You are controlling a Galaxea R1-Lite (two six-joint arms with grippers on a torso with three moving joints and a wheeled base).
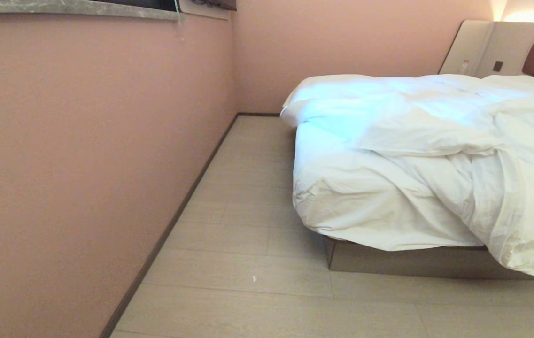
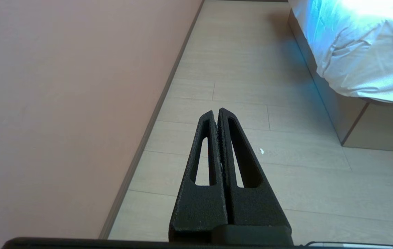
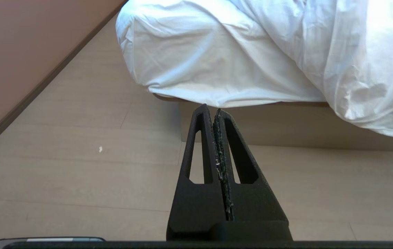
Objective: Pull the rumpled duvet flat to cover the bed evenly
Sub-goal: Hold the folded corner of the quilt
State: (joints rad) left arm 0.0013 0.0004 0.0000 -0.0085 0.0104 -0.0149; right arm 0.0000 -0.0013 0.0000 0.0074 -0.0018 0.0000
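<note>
The duvet [image 1: 417,136] lies bunched on the bed [image 1: 403,260], one fold spilling over the foot corner. My left gripper [image 2: 216,112] and right gripper [image 3: 210,109] hang over the floor, jaws together, empty. Seizing that loose fold alone could slide the cover off.

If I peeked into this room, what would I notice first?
The big white duvet, bunched in folds on the bed at the right and spilling over its foot corner toward the floor. Next, the long pink wall filling the left side. Both the left gripper and right gripper hang shut above the pale floor, holding nothing.
</note>
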